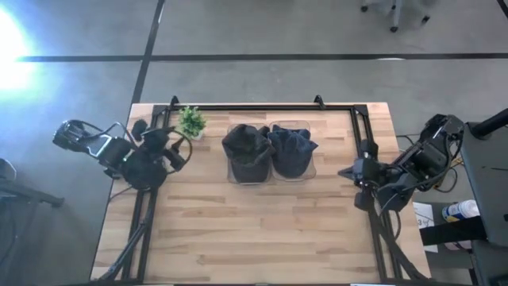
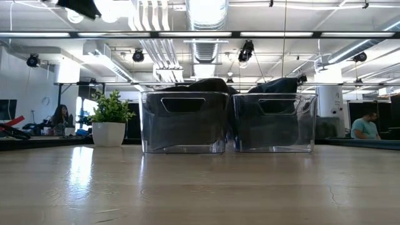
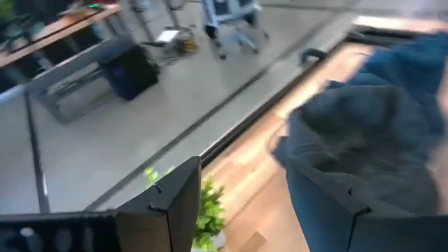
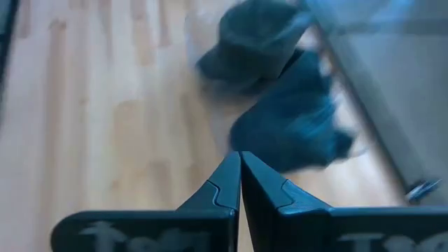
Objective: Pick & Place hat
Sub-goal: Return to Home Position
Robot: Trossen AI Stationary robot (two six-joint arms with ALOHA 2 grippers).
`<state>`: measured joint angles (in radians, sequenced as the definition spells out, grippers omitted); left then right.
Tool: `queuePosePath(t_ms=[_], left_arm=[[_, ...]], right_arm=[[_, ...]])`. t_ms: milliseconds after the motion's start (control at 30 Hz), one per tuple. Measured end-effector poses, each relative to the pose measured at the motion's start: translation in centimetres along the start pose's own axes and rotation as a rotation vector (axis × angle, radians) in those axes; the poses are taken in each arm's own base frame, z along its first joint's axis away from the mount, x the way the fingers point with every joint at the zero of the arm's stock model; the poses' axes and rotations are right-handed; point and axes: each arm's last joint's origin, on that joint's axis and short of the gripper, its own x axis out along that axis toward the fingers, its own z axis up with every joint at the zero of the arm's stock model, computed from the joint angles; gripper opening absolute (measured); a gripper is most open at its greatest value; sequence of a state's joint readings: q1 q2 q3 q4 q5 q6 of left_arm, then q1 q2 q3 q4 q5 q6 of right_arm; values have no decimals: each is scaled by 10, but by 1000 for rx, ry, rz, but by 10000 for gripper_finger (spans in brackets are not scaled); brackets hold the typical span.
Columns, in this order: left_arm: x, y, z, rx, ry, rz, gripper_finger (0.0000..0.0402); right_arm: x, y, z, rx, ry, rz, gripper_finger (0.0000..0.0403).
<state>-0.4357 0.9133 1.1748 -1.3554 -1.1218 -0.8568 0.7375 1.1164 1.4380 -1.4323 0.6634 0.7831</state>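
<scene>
Two clear bins stand side by side at the table's far middle. The left bin (image 1: 248, 173) (image 2: 183, 122) holds a black hat (image 1: 248, 144) (image 4: 255, 38). The right bin (image 1: 294, 171) (image 2: 273, 122) holds a dark blue hat (image 1: 292, 147) (image 4: 294, 129), which also shows in the left wrist view (image 3: 371, 133). Each hat rests in its bin and bulges above the rim. My left gripper (image 1: 181, 151) (image 3: 255, 210) is open and empty, left of the bins near the plant. My right gripper (image 1: 349, 172) (image 4: 240, 175) is shut and empty, right of the bins.
A small potted plant (image 1: 191, 121) (image 2: 110, 122) (image 3: 206, 210) stands at the far left, beside the left bin. A black frame rail (image 1: 262, 108) runs along the table's far edge and down both sides. Bare wooden tabletop (image 1: 262, 230) lies in front of the bins.
</scene>
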Motion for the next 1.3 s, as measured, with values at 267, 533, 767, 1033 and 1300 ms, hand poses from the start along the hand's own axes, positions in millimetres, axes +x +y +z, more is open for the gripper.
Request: queuePosePath(t_ms=[267,533,767,1033,1300], left_arm=[[15,4,-72,-197,24,-86,204],[21,-5,-99,-270,44,-318,204],[31,-1,-132,-342,106,-382,204],[45,-1,-168,-430,167,-391,204],[57,0,-203,-482,236,-380,204]], right_arm=[[10,5,-33,-156,-173,-153,9],[29,8,-96,-60,-352,-31,8],[43,11,-133,7,-427,146,8],[66,18,-165,94,-484,250,9],[87,19,-188,191,-552,244,8]])
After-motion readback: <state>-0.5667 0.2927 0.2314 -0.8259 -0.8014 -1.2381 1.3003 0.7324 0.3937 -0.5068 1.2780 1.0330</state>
